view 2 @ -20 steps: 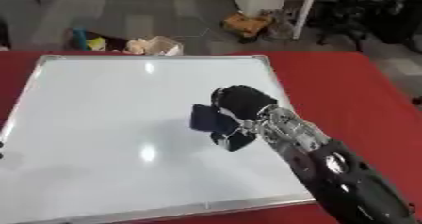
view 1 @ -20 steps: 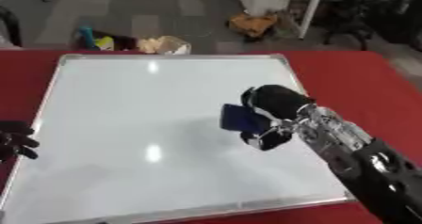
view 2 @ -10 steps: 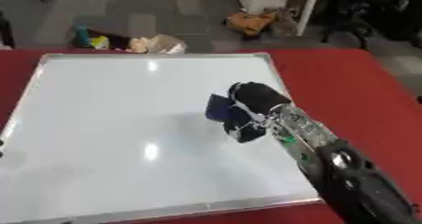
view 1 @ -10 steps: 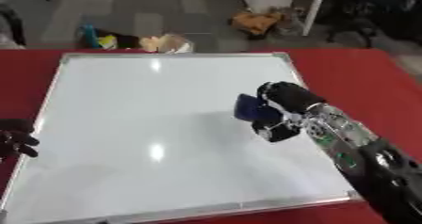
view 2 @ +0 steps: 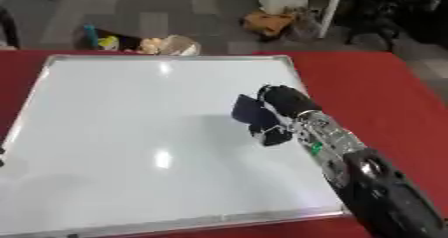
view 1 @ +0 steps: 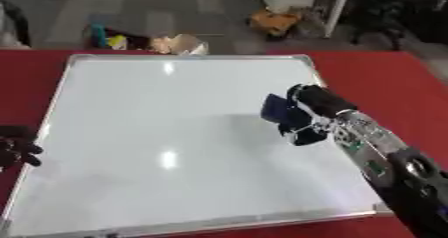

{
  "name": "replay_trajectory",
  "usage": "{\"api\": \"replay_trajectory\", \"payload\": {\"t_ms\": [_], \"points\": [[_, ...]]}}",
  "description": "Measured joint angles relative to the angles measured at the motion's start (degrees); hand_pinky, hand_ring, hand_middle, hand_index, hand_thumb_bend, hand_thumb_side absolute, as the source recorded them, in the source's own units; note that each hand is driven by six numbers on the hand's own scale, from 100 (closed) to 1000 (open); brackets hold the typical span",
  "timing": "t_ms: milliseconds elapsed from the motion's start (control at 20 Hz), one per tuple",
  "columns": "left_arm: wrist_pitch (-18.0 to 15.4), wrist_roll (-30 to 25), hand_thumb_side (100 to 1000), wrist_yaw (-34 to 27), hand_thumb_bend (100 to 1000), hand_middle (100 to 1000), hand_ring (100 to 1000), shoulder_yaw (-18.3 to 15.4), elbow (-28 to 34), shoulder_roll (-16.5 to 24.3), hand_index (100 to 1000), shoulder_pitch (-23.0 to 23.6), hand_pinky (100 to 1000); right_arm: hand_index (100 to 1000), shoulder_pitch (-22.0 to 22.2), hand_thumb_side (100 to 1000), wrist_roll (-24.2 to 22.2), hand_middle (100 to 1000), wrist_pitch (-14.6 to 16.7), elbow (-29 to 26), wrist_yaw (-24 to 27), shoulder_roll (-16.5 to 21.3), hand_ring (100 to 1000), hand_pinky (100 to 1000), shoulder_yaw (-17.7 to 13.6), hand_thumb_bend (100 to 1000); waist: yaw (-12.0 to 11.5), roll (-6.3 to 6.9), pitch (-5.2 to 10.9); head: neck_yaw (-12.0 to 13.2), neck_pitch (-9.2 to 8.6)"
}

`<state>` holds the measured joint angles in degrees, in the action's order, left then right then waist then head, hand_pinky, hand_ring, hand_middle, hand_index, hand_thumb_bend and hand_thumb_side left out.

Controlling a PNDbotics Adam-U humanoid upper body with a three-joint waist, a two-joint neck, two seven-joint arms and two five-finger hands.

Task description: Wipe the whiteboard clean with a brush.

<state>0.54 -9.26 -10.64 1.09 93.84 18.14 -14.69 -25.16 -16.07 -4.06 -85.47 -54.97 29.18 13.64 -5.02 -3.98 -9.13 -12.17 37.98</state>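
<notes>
At our lower left edge, our left hand (view 1: 17, 149) rests with curled fingers, holding nothing. Over the whiteboard (view 1: 157, 132), right of centre, our right hand (view 1: 317, 113) grips a dark blue brush (view 1: 276, 109) above the surface.
</notes>
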Motion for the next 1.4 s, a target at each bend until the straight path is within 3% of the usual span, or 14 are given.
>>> {"api": "replay_trajectory", "payload": {"t_ms": [800,1400], "points": [[-0.1,0.1,913,0.0,704,557,541,0.0,0.0,0.0,653,-0.2,474,259,0.0,138,4.2,479,-3.3,3.4,3.6,0.5,510,648,-2.9,100,-0.8,0.3,-0.49,0.0,-0.35],[-0.2,0.0,914,0.0,703,556,541,0.0,0.3,0.0,653,-0.5,474,257,-0.6,134,5.4,478,-4.1,4.0,4.9,1.0,509,648,-3.4,100,-1.9,0.18,-1.44,0.0,-0.85]]}}
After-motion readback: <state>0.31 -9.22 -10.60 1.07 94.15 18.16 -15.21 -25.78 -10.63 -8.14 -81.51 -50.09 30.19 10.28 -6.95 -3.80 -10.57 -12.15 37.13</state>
